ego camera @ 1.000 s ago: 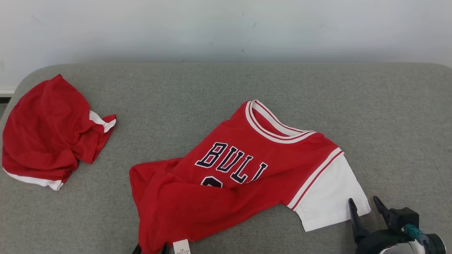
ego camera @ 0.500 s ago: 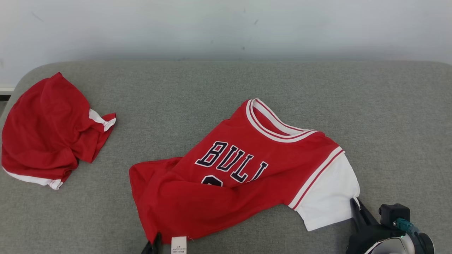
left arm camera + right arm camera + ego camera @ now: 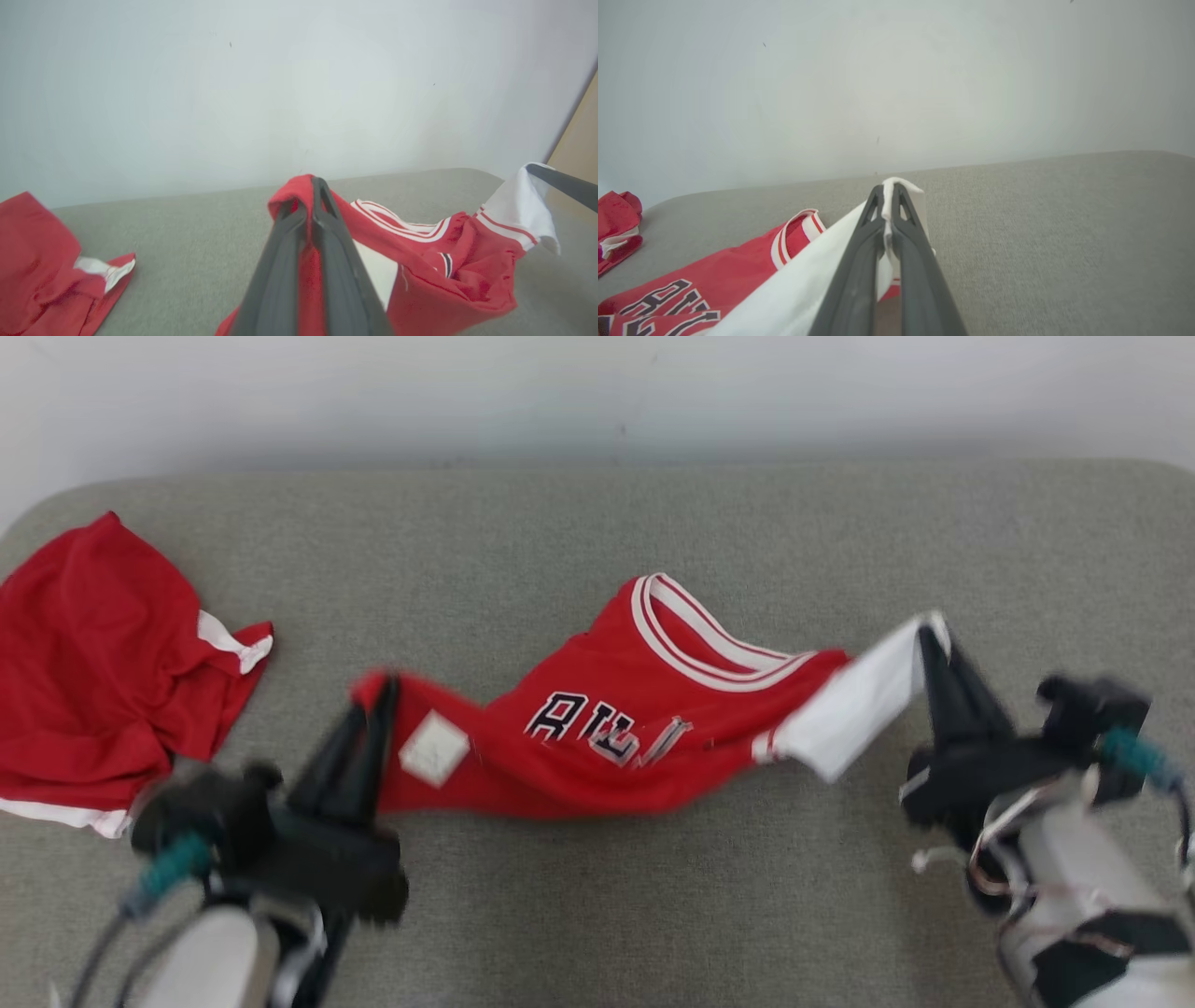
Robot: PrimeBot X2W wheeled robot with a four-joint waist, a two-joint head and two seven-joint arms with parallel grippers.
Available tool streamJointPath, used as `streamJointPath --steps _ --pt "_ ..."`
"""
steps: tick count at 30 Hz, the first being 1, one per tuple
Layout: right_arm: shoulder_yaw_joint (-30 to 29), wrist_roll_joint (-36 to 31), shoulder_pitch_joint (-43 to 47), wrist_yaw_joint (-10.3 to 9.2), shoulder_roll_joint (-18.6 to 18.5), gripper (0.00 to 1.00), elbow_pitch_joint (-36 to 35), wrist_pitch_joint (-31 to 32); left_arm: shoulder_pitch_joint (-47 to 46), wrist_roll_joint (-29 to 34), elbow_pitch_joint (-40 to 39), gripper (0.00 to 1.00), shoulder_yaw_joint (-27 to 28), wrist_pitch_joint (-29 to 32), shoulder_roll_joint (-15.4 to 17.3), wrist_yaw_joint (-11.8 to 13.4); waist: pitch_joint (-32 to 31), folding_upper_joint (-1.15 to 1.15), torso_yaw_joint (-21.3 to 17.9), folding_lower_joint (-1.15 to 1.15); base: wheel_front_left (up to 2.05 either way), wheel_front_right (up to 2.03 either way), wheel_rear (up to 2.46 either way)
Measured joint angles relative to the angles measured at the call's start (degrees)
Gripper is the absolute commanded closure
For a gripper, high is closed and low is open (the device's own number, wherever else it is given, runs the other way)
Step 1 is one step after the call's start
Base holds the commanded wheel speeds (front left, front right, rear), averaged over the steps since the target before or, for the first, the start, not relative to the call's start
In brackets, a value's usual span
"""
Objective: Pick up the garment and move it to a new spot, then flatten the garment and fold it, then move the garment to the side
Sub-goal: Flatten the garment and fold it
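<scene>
Left hand (image 3: 378, 686) gripping red jersey (image 3: 607, 756), right hand (image 3: 929, 635) gripping its white sleeve (image 3: 859, 700) — cloth sagging between, other red garment (image 3: 93, 663) apart.

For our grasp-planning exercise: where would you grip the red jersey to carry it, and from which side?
Probably from the near side, at opposite ends of the jersey: white sleeve edge and red hem corner. Held there, it hangs spread, not bunched.

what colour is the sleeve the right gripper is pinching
The sleeve is white, best seen in the head view.
</scene>
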Motion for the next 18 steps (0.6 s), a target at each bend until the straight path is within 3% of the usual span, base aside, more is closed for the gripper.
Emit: streamJointPath --steps 11,18 --pt "-0.7 4.54 -31.55 0.0 -5.98 1.0 -5.28 8.55 -42.46 -9.8 3.25 1.0 -5.76 9.73 9.64 -0.01 9.23 0.01 -1.79 0.01 0.0 0.0 0.0" --pt "-3.93 3.11 -54.75 0.0 -7.87 1.0 -3.41 15.04 -67.86 -14.07 11.46 1.0 -10.5 11.15 10.61 -0.02 17.52 0.01 -2.44 0.02 0.0 0.0 0.0"
